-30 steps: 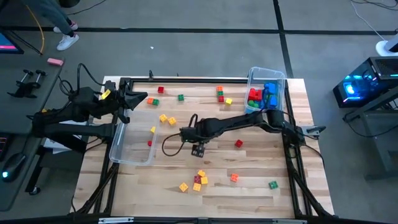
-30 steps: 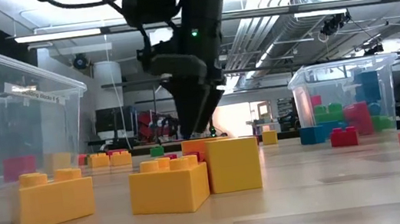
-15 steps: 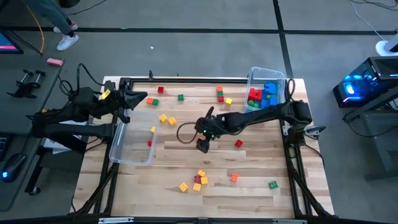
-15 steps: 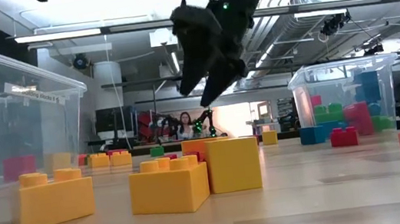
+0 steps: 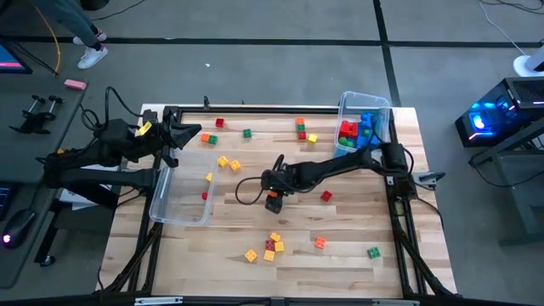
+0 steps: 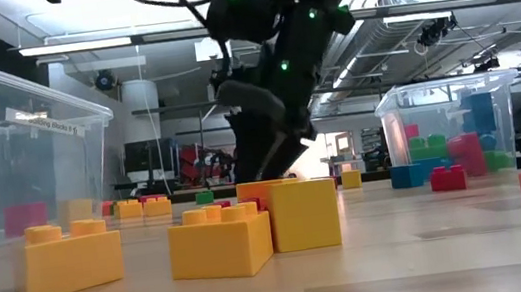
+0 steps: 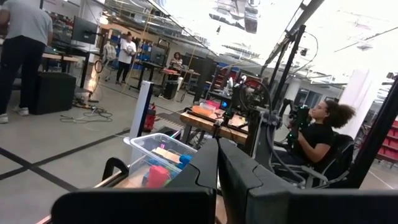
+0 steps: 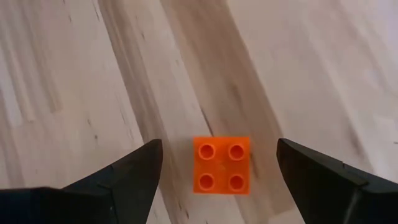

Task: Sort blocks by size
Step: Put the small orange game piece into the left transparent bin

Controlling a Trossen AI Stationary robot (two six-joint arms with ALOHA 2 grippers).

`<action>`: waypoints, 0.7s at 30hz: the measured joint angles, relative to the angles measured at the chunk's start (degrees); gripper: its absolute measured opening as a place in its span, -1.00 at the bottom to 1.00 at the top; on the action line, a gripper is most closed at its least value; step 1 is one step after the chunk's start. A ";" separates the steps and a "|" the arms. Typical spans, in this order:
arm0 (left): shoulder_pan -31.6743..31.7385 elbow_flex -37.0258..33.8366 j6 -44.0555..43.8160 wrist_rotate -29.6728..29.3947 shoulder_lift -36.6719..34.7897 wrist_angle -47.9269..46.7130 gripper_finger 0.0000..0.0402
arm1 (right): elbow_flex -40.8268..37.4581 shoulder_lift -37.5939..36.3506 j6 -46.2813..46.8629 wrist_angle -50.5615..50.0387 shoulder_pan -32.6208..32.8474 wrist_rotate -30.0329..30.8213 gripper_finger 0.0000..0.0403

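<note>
Small blocks lie scattered on the wooden table [image 5: 357, 221]. My right gripper [image 5: 272, 201] is open at the table's middle, pointing down. An orange four-stud block [image 8: 222, 165] lies flat on the table between its two fingers [image 8: 127, 174], apart from both. In the low view the gripper [image 6: 277, 159] stands low behind three yellow blocks [image 6: 220, 240]. My left gripper [image 5: 190, 134] is shut and empty, held above the far end of the clear left bin [image 5: 166, 200]. That bin holds a red block [image 5: 205, 195] and a yellow one [image 5: 209, 177].
A clear bin [image 5: 364, 106] at the far right corner holds red, blue and green larger blocks. Loose blocks lie along the far edge [image 5: 301, 127], left of centre [image 5: 228, 162], near the front edge [image 5: 272, 243] and at the front right [image 5: 373, 252]. A red block [image 5: 326, 196] lies right of my right gripper.
My right gripper rose, tipped and swung a little toward the right edge. It then came back down and now stands low over the orange block.
</note>
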 joint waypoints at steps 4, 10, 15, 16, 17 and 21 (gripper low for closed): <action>0.00 0.00 -0.19 0.01 0.00 0.00 -1.00 | -0.02 1.70 -0.27 -1.08 0.57 0.15 0.55; 0.00 0.00 -0.60 0.00 0.00 0.02 -1.00 | -0.11 1.81 0.04 -0.56 0.81 3.27 0.34; -0.02 -0.02 -4.98 0.02 0.04 4.45 -1.00 | 1.06 1.81 -0.11 -0.76 0.76 3.32 -0.30; -0.02 -0.02 -6.62 0.27 0.04 7.06 -1.00 | 1.85 1.70 -0.60 -1.47 0.61 3.01 -0.37; -0.02 -0.02 -7.82 0.91 0.07 10.27 -1.00 | 2.91 1.49 -1.10 -2.11 0.49 2.66 -0.35; -0.03 -0.02 -7.72 5.94 0.01 27.34 -1.00 | 11.01 0.30 -5.44 -1.43 -0.13 1.84 -0.35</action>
